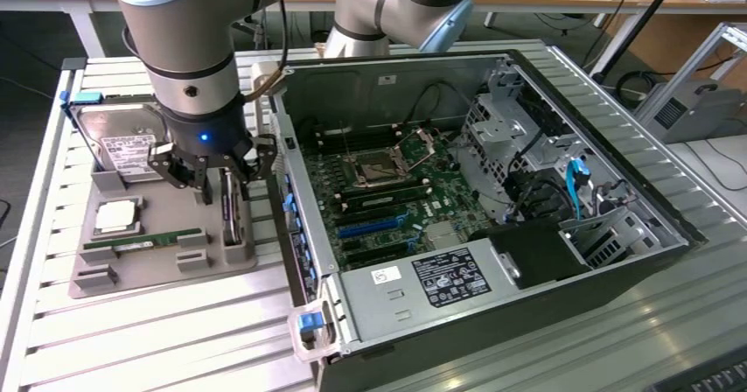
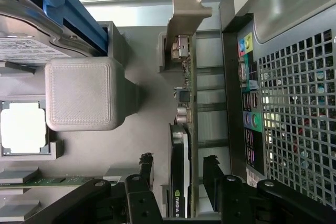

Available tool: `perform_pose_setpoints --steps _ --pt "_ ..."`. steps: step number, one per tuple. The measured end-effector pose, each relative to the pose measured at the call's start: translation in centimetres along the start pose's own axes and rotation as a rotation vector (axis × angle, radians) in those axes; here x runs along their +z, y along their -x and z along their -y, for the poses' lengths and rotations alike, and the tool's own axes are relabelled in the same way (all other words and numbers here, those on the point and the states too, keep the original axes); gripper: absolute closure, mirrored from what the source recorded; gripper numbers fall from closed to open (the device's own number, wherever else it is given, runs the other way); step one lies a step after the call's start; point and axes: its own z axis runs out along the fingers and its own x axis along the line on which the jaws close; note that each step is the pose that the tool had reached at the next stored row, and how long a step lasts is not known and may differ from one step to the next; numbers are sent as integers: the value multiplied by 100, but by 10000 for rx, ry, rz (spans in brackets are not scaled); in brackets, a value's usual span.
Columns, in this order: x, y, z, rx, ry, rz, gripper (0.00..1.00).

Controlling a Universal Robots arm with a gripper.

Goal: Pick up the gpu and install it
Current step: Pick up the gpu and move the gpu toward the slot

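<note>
While the gpu (image 1: 233, 219) stands on edge in its slot of the grey tray (image 1: 164, 276), the exterior view offers just a thin dark sliver of it, the upper end tucked behind the gripper (image 1: 222, 182). The wrist view is far clearer. You can see the green board edge, the black cooler on one face and the silver bracket (image 2: 185, 9) at the far end, though the near end runs off the picture and the cooler's lettering is cut short. The gripper (image 2: 178, 165) is spread wide, one finger (image 2: 146, 169) on the cooler side, the other on the board side, with daylight on both sides and nothing gripped. Outward now, in the exterior view: the hard drive (image 1: 117, 143) at ten o'clock from the card, the processor (image 1: 117, 217) at nine and the memory stick (image 1: 146, 241) at eight. The open computer case (image 1: 653, 213) lies at three o'clock from the tray, its motherboard plain to see. The wrist view catches the case's rear ports and grille instead.
</note>
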Motion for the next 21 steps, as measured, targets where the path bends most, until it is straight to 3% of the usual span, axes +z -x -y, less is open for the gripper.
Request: perform_pose_setpoints --steps 2,5,21 --pt "0 0 0 0 0 0 50" --pt "0 0 0 0 0 0 64" --pt "1 14 0 0 0 0 64"
